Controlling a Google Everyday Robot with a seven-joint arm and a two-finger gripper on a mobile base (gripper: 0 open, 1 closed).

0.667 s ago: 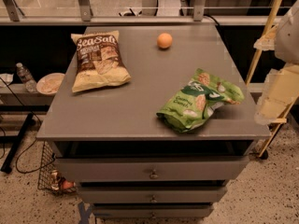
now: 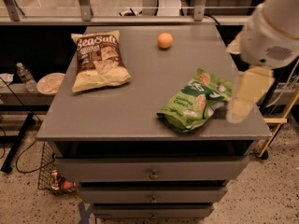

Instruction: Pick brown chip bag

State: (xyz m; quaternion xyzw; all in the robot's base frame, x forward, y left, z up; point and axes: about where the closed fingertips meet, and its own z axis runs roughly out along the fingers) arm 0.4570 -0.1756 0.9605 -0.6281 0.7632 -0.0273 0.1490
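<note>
The brown chip bag (image 2: 99, 60) lay flat on the far left part of the grey tabletop (image 2: 135, 108), well apart from the gripper (image 2: 246, 97). The gripper hung at the tabletop's right edge, just beside a green snack bag (image 2: 195, 101); it was open. A small orange ball (image 2: 164, 40) sat near the back edge.

"Sea Salt" (white lettering), across top of brown chip bag (image 2: 99, 62)
</note>
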